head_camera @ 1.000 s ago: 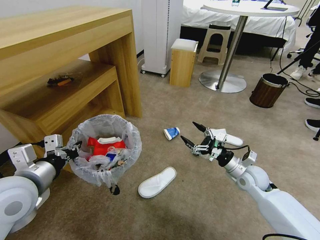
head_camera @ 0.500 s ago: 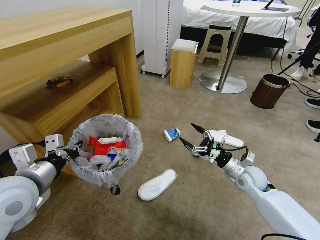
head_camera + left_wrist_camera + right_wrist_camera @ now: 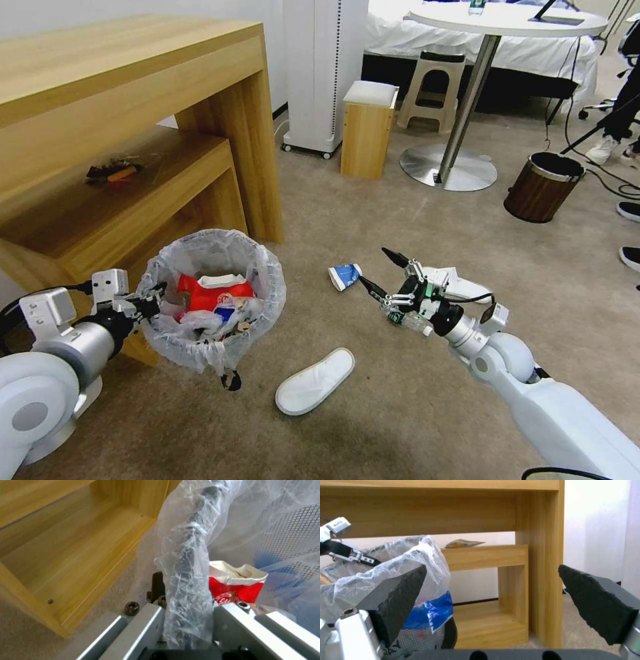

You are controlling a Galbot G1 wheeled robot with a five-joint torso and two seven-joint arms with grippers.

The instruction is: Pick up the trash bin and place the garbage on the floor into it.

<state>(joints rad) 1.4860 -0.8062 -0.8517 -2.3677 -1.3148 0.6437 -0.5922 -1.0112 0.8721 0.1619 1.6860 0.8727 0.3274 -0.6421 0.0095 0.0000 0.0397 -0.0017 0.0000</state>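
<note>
The trash bin [image 3: 267, 293], black and lined with a crinkly white bag, sits at the left beside the wooden desk. It holds a red paper bag [image 3: 215, 291] and other litter. My left gripper [image 3: 152, 305] is shut on the bin's near rim; in the left wrist view the bagged rim [image 3: 188, 562] runs between its fingers [image 3: 233, 620]. My right gripper [image 3: 375, 268] is open well above the floor [image 3: 400, 413], at about the height of the bin's rim; a blue paper cup [image 3: 345, 275] lies on the floor. One white slipper [image 3: 315, 381] lies nearer me; another [image 3: 467, 288] lies behind the right wrist. The right wrist view shows the bin [image 3: 360, 585] with blue plastic [image 3: 433, 610].
The wooden desk [image 3: 133, 87] with its lower shelf stands at the left, close behind the bin. Farther back are a wood-grain bin [image 3: 541, 188], a small wooden stool [image 3: 368, 130], a round table's base [image 3: 448, 170] and a white appliance [image 3: 323, 73]. Cables and shoes lie at the right edge.
The whole head view has shifted slightly downward. My right gripper has hardly moved, still open. The left gripper still holds the bin's rim.
</note>
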